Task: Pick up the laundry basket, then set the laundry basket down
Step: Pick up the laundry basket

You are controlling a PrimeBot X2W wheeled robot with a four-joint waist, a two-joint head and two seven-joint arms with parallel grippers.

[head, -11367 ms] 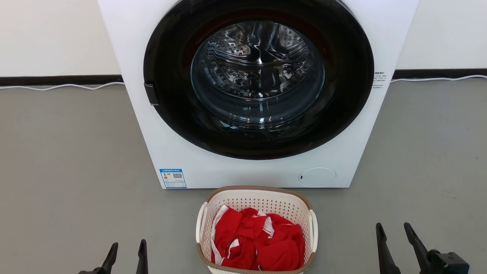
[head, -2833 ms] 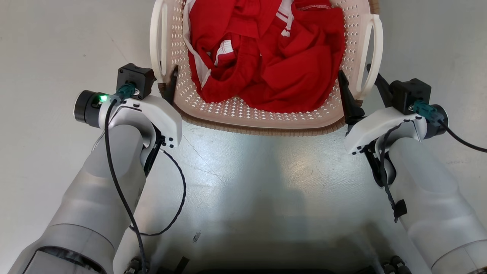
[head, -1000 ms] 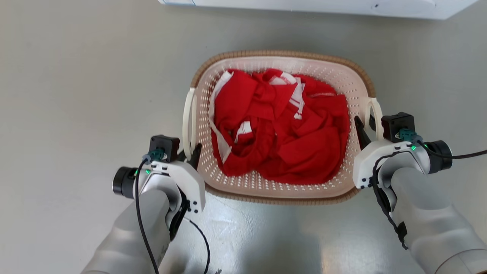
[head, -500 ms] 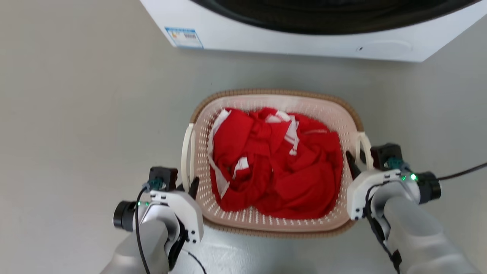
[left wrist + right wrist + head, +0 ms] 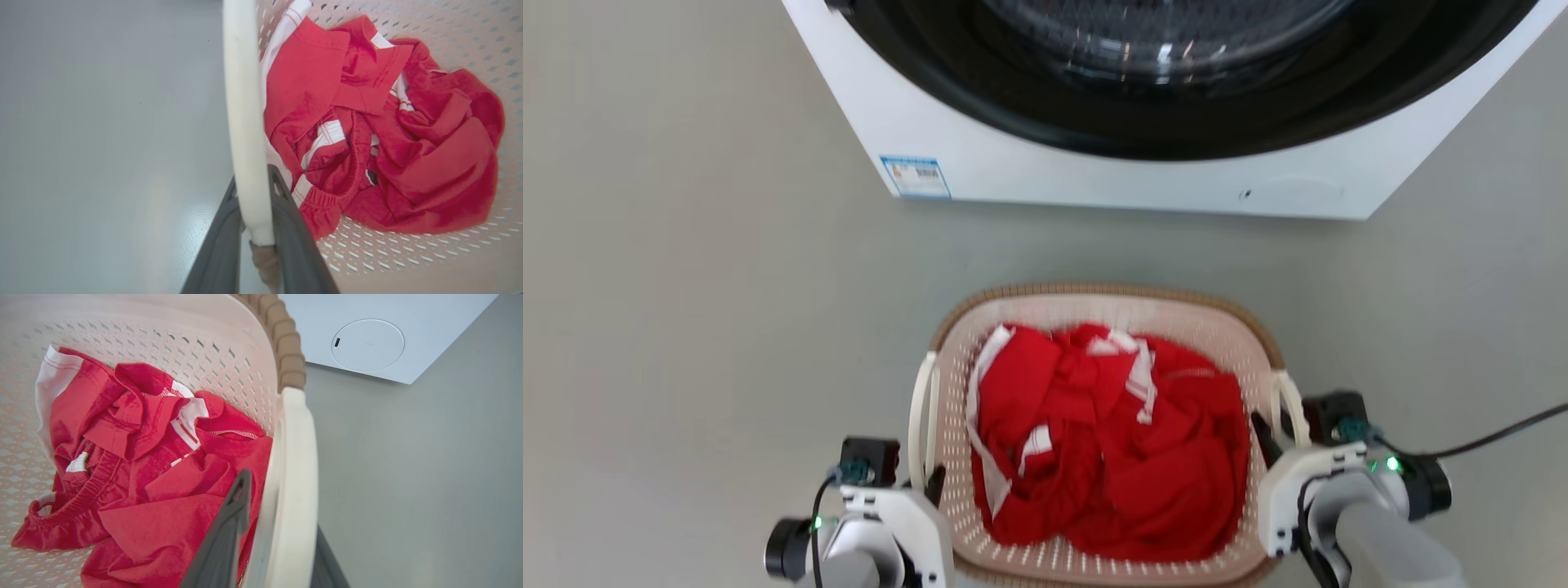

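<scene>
Two grips hold the laundry basket [image 5: 1111,310], near the robot and before the washing machine [image 5: 980,147]; whether it clears the floor [image 5: 686,286] I cannot tell. The left hand [image 5: 253,183] is clamped on the left handle [image 5: 243,102], the right hand [image 5: 282,506] on the right handle [image 5: 296,457]. Raise both evenly and level: the smooth rounded plastic may slip. Perforated cream walls, brown woven-look rim [image 5: 288,347], soft crumpled red clothes [image 5: 1111,441] inside.

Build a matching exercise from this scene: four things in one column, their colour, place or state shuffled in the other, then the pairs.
1. laundry basket
2. red clothes
3. washing machine
4. left gripper

a. shut on a side handle
b. white, beyond the basket
c. cream, brown rim
d. heaped inside the basket

Pairs: 1-c, 2-d, 3-b, 4-a
</scene>
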